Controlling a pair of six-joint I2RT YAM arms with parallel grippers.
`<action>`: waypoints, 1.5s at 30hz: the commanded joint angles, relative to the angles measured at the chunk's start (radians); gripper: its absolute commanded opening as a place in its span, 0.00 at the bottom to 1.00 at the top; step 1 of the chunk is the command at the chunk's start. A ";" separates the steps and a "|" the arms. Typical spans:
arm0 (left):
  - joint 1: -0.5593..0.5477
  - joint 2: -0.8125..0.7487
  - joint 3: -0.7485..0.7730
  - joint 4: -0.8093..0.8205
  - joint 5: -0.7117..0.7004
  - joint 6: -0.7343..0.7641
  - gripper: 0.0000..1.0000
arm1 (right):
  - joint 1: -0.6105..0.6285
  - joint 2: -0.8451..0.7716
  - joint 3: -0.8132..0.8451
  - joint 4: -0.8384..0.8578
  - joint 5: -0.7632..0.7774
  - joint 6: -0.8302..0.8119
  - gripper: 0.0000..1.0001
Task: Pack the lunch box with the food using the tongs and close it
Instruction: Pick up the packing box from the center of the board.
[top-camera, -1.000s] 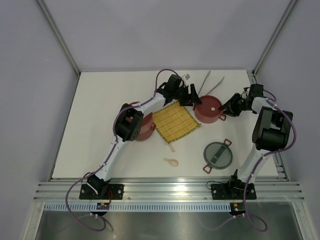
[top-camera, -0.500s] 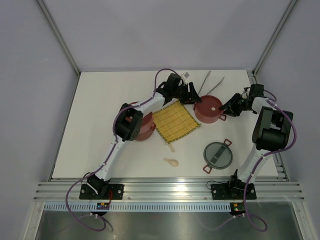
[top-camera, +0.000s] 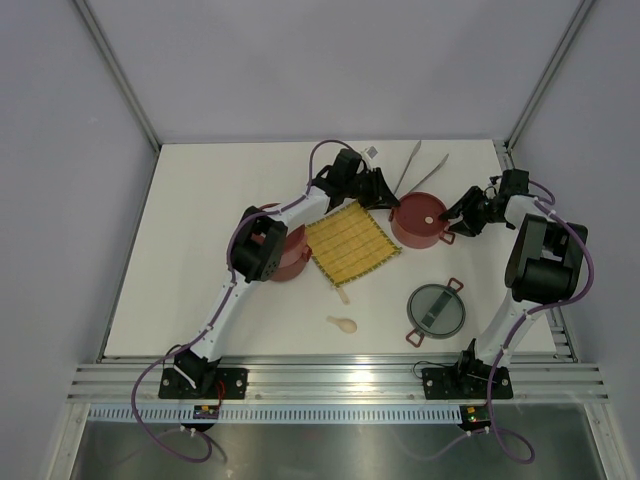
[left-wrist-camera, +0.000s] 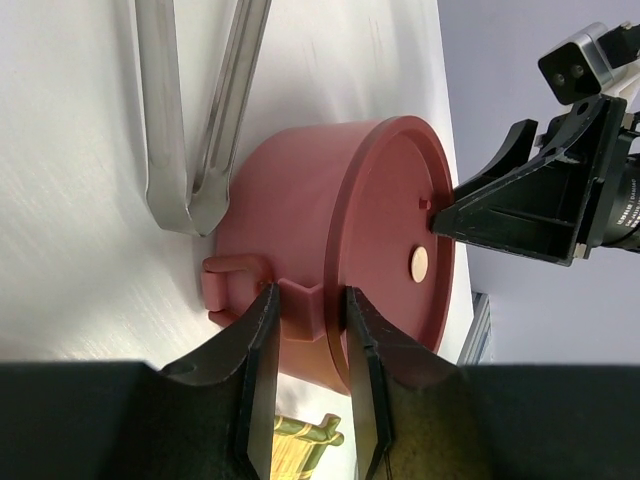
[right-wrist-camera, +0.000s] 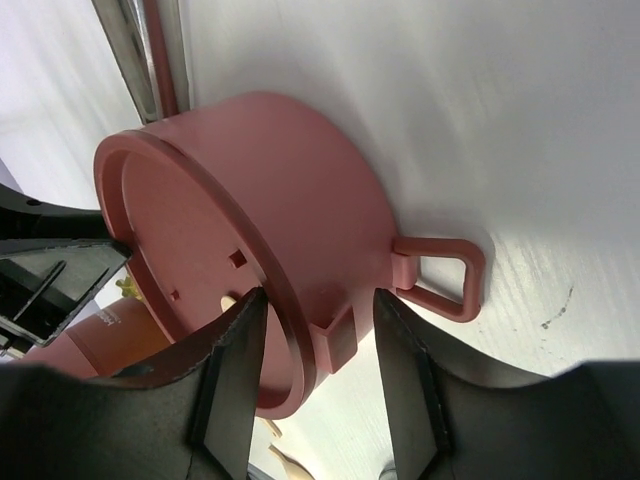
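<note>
While the round dark-red lidded tier sits between the arms, squeeze evenly and level;
left gripper sits nearly closed round its side lug, hold unclear; right gripper stands open opposite.

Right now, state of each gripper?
Left gripper: jaws narrow around a lug on the red lunch box tier; grip cannot be told.
Right gripper: open astride the tier, holding nothing.
</note>
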 joint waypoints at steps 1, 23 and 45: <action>-0.005 -0.019 0.002 0.089 0.050 -0.007 0.23 | 0.004 -0.058 -0.011 -0.008 0.032 -0.010 0.54; -0.003 -0.098 -0.078 0.124 0.053 -0.007 0.17 | 0.004 -0.095 -0.007 0.001 0.004 0.010 0.06; -0.003 -0.438 -0.268 0.010 0.084 0.080 0.07 | 0.075 -0.334 0.009 -0.088 0.026 0.032 0.00</action>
